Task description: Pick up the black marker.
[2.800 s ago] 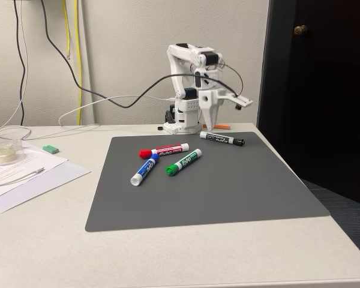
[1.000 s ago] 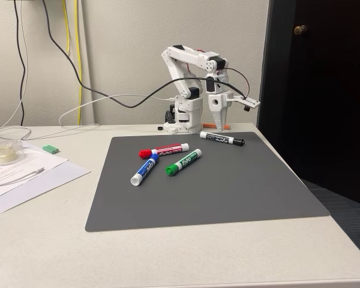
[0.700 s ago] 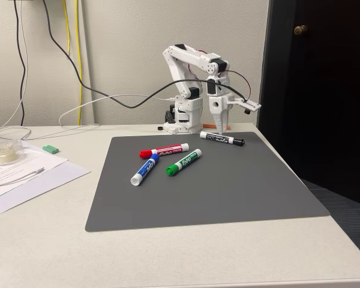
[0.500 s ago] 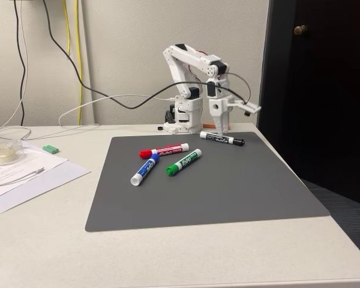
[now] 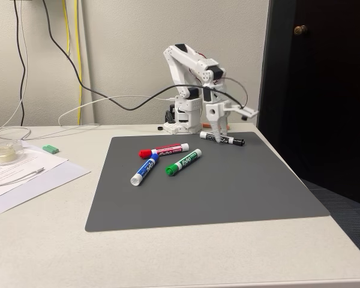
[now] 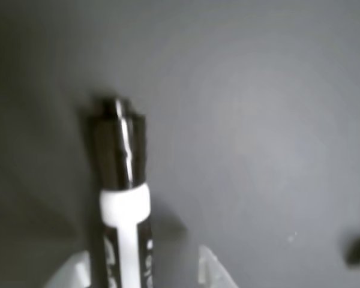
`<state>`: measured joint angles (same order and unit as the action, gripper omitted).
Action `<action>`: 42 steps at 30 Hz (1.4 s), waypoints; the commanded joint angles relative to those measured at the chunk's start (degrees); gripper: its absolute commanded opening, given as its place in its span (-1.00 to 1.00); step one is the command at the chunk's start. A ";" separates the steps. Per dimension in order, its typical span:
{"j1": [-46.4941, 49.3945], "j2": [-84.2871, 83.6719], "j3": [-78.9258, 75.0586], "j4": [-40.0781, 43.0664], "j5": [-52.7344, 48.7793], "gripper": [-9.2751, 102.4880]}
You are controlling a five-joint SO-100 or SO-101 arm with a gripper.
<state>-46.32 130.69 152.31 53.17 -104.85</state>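
Note:
The black marker [image 5: 227,140] lies at the far right of the grey mat [image 5: 228,192], its black cap pointing right in the fixed view. My gripper [image 5: 213,135] is lowered onto the marker's middle. In the wrist view the black marker [image 6: 121,156] runs up the frame, cap at the top, and its white barrel sits between my gripper [image 6: 143,263] fingertips. The left fingertip [image 6: 78,267] is close to the barrel, while the right fingertip [image 6: 209,264] stands a little apart from it. The gripper is open.
A red marker [image 5: 163,149], a blue marker [image 5: 144,169] and a green marker [image 5: 183,162] lie together mid-mat, left of my gripper. Papers [image 5: 24,174] and a tape roll [image 5: 3,153] sit at the table's left. The table edge and a dark door are to the right.
The arm has swung forward and lowered. The gripper came down from above the mat's back edge until its fingers straddle the black marker. No marker has moved.

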 commanded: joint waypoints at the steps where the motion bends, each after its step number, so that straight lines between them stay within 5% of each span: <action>1: 1.76 2.90 2.72 -3.08 -1.49 -0.38; 19: 4.22 8.79 7.65 -2.90 -6.33 -0.83; 29: 4.22 8.53 4.48 -0.70 -4.13 -0.83; 42: 2.90 -16.26 -33.05 22.41 7.82 -0.83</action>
<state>-42.89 115.14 124.72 74.27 -98.96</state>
